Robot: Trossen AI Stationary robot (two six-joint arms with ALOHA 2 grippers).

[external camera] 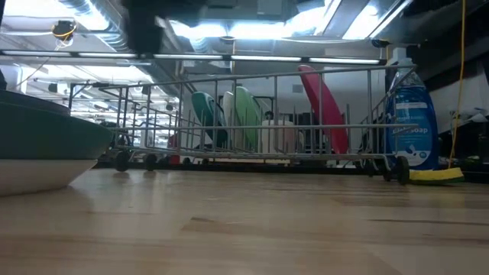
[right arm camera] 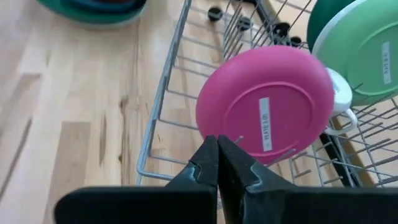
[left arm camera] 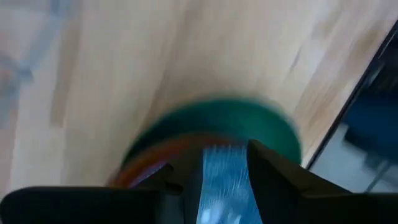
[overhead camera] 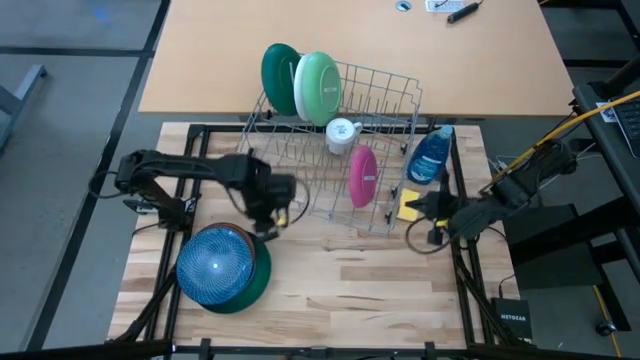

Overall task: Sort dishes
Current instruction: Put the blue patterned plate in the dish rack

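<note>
Left gripper point(overhead camera: 268, 222) stands open just above the blue plate point(overhead camera: 213, 263), apparently unheld; right gripper point(right arm camera: 217, 163), closed and empty, could knock the pink plate point(right arm camera: 264, 103) directly ahead.

Rack at the back of my surface point(overhead camera: 340, 275), stack at front left.

I see the wire rack point(overhead camera: 385, 95) holding three big plates point(overhead camera: 300, 82) upright at its far left end, a cup point(overhead camera: 342, 133) mid-rack and a smaller plate point(overhead camera: 362, 176) on edge nearer me — the soap bottle point(overhead camera: 432, 157) and sponge point(overhead camera: 409, 207) sit just right of it. The stacked bowls point(overhead camera: 225, 268) rest front left, my left gripper point(overhead camera: 266, 222) above their far rim; my right gripper point(overhead camera: 418, 208) is by the sponge.
</note>
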